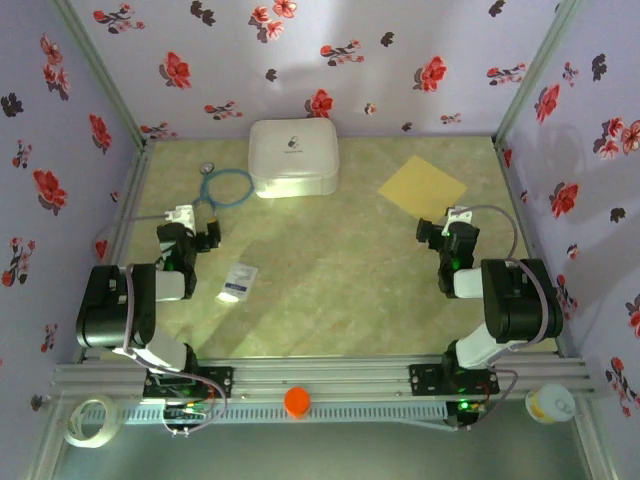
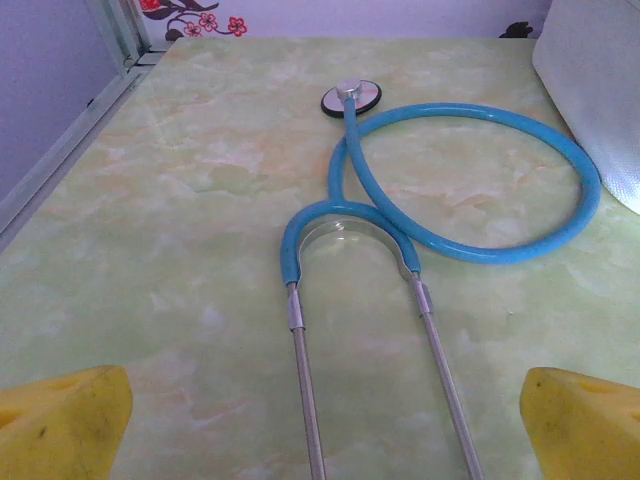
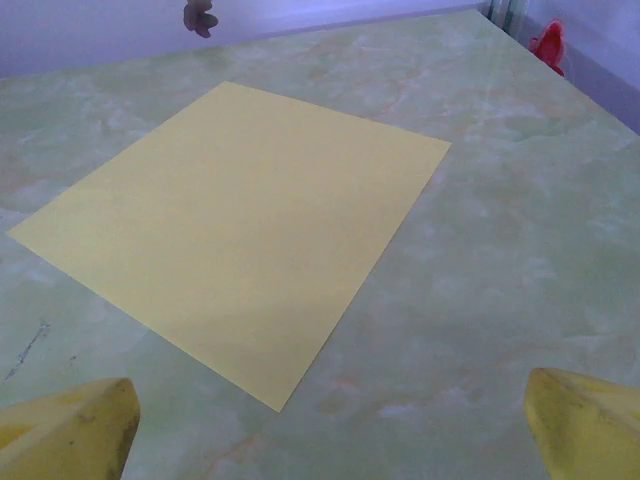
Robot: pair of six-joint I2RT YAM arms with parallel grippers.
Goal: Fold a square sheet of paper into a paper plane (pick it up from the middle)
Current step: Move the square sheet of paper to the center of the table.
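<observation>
The square sheet of paper [image 1: 422, 186] is plain yellow and lies flat and unfolded on the table at the back right. In the right wrist view the sheet [image 3: 235, 220] lies ahead, its near corner just short of the fingers. My right gripper [image 1: 437, 232] [image 3: 330, 432] is open, low over the table, just in front of the sheet, touching nothing. My left gripper [image 1: 206, 236] [image 2: 328, 432] is open too, on the left side, with the metal tubes of a stethoscope running between its yellow fingertips [image 2: 70, 420] without contact. There is no paper plane.
A white rounded case [image 1: 292, 157] stands at the back centre. A blue stethoscope [image 1: 225, 187] [image 2: 460, 180] lies left of it. A small white printed packet [image 1: 238, 281] lies near the left arm. Flowered walls close in three sides.
</observation>
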